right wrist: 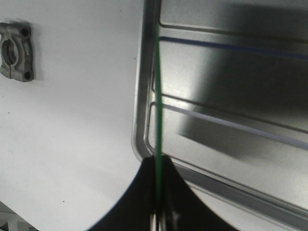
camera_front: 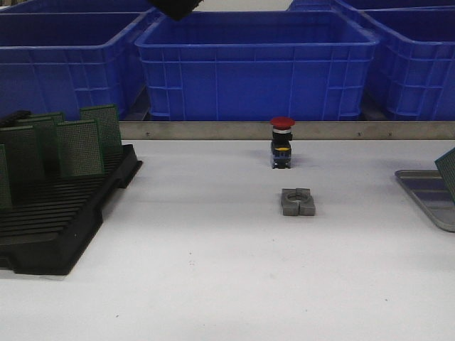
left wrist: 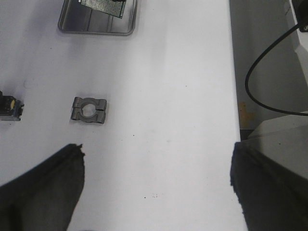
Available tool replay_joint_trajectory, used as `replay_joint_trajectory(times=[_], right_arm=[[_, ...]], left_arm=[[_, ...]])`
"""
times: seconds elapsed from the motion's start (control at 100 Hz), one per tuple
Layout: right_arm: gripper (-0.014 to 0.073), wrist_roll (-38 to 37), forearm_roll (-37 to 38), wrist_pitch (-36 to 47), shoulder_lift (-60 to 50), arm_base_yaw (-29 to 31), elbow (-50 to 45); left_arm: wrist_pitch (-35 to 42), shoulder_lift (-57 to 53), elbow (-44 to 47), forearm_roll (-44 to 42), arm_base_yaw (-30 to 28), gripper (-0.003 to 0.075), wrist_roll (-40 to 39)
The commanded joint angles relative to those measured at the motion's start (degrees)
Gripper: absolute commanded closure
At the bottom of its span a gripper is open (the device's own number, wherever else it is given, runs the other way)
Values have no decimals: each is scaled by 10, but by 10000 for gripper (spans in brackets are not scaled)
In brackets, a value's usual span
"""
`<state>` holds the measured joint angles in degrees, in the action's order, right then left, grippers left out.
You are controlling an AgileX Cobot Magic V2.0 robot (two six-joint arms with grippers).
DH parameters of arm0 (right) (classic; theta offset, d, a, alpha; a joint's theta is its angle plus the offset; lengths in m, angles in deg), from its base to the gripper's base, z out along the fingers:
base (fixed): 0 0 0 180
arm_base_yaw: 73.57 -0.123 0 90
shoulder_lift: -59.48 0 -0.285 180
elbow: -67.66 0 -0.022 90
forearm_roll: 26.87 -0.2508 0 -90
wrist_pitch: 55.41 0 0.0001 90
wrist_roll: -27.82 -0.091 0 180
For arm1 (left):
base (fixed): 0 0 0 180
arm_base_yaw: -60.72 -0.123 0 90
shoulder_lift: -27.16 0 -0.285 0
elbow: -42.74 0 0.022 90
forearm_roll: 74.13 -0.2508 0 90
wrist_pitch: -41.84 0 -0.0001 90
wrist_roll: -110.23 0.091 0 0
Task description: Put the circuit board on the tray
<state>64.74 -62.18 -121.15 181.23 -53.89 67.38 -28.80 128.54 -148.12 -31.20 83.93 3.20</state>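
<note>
My right gripper (right wrist: 159,161) is shut on a green circuit board (right wrist: 158,86), seen edge-on and held upright just inside the near rim of the silver-grey tray (right wrist: 226,91). In the front view the tray (camera_front: 426,195) lies at the table's right edge, with a corner of the board (camera_front: 448,172) above it. The left wrist view shows the tray (left wrist: 96,30) far off with the board (left wrist: 103,4) over it. My left gripper (left wrist: 156,154) is open and empty above bare table. Several more green boards (camera_front: 78,145) stand in the black slotted rack (camera_front: 64,213) at the left.
A grey metal clamp block (camera_front: 297,202) lies mid-table, with a red-capped push button (camera_front: 281,142) behind it. Blue plastic bins (camera_front: 256,64) line the back beyond a metal rail (camera_front: 213,130). The table edge and a black cable (left wrist: 260,91) show in the left wrist view.
</note>
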Motion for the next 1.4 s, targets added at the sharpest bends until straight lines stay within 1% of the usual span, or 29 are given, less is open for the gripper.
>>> replay_joint_trajectory(times=[0.0,0.28,0.35,0.36,0.37,0.47,0.52,0.59,0.7,1.12,1.19,1.24,1.39], right_arm=[[576,2,-21,-10,-27,3,16],[389,1,-21,-2,-27,3,16],[319,-2,-21,5,-27,3,16],[294,-3,-20,7,-27,3,16],[294,-3,-20,8,-27,3,16],[155,-3,-12,22,-29,3,16],[99,-3,-6,31,-29,3,16],[53,-6,8,42,-29,3,17],[51,-13,15,57,-33,3,19],[51,-13,14,59,-55,3,19],[51,-13,14,59,-55,3,19],[51,-13,14,59,-55,3,19],[51,-13,14,59,-55,3,19]], left_arm=[[-19,-24,-14,35,5,142,-4],[-19,-24,-14,35,5,142,-4],[-19,-24,-14,35,5,142,-4],[-19,-24,-14,35,5,142,-4],[-19,-24,-14,35,5,142,-4],[-19,-24,-14,35,5,142,-4],[-19,-24,-14,35,5,142,-4],[-19,-24,-14,35,5,142,-4],[-19,-24,-14,35,5,142,-4],[-19,-24,-14,33,5,142,-4],[-12,-24,-17,8,2,142,-4],[-5,-24,-25,-29,-3,142,-4],[-2,-24,-51,-97,-44,142,-5]])
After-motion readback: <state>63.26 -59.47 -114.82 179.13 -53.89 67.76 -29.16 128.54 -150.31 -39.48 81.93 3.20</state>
